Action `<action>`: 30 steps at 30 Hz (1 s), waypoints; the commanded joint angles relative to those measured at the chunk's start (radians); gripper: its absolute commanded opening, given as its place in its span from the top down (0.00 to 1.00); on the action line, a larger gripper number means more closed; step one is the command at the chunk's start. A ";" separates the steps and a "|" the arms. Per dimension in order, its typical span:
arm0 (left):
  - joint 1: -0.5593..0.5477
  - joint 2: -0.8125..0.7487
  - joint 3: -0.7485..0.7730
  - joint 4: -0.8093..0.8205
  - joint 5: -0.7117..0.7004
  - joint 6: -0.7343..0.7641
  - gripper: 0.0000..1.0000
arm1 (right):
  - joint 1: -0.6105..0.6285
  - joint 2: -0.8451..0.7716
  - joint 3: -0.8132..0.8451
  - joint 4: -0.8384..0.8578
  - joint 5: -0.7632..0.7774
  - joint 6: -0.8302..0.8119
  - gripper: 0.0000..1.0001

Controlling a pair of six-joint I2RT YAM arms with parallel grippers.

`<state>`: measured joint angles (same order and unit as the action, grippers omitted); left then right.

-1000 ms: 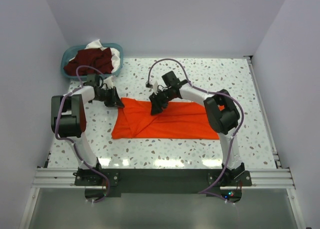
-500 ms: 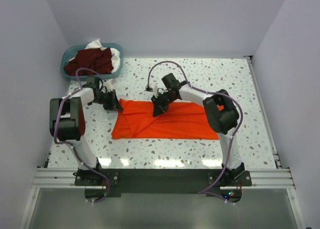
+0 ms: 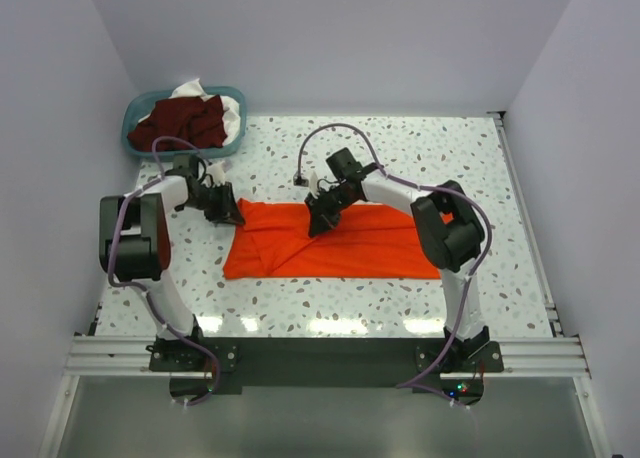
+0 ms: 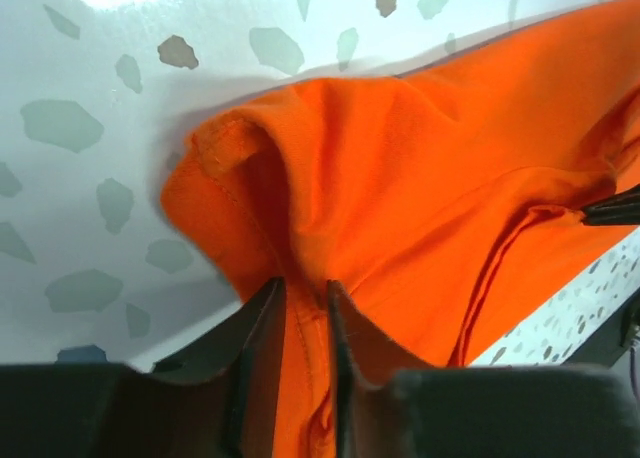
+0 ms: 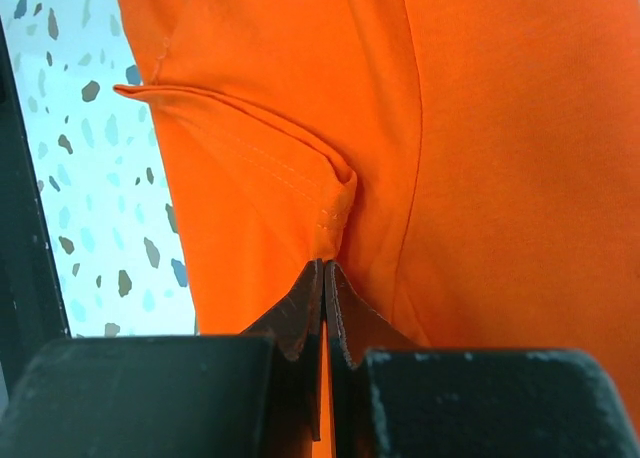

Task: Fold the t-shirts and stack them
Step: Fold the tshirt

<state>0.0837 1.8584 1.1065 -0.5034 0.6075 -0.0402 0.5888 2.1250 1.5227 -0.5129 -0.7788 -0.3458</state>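
An orange shirt (image 3: 340,246) lies spread and partly folded on the speckled table (image 3: 450,158), a fold of it caught by the right gripper. The left gripper (image 4: 303,290) is opening over a hemmed corner at the shirt's far-left end. A narrow strip of cloth lies loose beneath its fingers (image 4: 257,323) and bunches into a rounded fold just ahead of them. The right gripper (image 5: 323,270), jaws pressed together, nips a stitched fold of the same shirt well in from its far edge, and the cloth rises in a ridge from its tips. The rest of the shirt runs from under the two grippers back toward the arms' bases and out to the right gripper's right. Beyond the left gripper, at the table's far-left corner, a teal basket (image 3: 130,136) holds maroon shirts (image 3: 185,120) and white cloth (image 3: 232,106).
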 commanded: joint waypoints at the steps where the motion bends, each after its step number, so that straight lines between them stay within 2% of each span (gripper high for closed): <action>1: 0.019 -0.142 0.015 0.023 0.093 0.107 0.70 | 0.002 -0.080 0.001 0.014 -0.045 -0.009 1.00; 4: 0.019 -0.283 -0.062 0.063 0.159 0.221 0.55 | 0.002 -0.088 -0.002 0.020 -0.054 0.002 1.00; 6: 0.016 -0.369 -0.091 0.002 0.236 0.293 0.53 | 0.002 -0.091 -0.006 0.017 -0.051 0.002 1.00; 7: 0.008 -0.381 -0.089 -0.045 0.248 0.383 0.53 | 0.002 -0.091 -0.009 0.014 -0.050 0.001 1.00; 8: -0.005 -0.390 -0.088 -0.145 0.253 0.432 0.53 | 0.002 -0.092 -0.013 0.010 -0.048 -0.005 1.00; 10: -0.054 -0.403 -0.094 -0.225 0.239 0.563 0.53 | 0.003 -0.092 -0.025 0.004 -0.042 -0.013 1.00; 12: -0.119 -0.421 -0.131 -0.277 0.190 0.629 0.53 | 0.002 -0.088 -0.029 -0.002 -0.036 -0.021 1.00; 15: -0.206 -0.468 -0.177 -0.305 0.123 0.753 0.54 | 0.002 -0.080 -0.022 -0.039 -0.028 -0.041 0.88; 16: -0.223 -0.494 -0.191 -0.297 0.107 0.778 0.53 | 0.002 -0.079 -0.024 -0.041 -0.027 -0.039 0.80; 21: -0.326 -0.533 -0.249 -0.248 0.040 0.801 0.50 | 0.003 -0.076 0.005 -0.015 -0.008 0.014 0.66; 25: -0.387 -0.538 -0.296 -0.147 -0.035 0.732 0.49 | 0.002 -0.056 0.045 0.004 -0.002 0.056 0.53; 30: -0.432 -0.505 -0.326 -0.067 -0.097 0.685 0.50 | 0.003 -0.020 0.086 0.023 -0.008 0.097 0.52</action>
<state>-0.3283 1.3415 0.7956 -0.6678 0.5652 0.6716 0.5888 2.0914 1.5551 -0.5308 -0.7761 -0.2882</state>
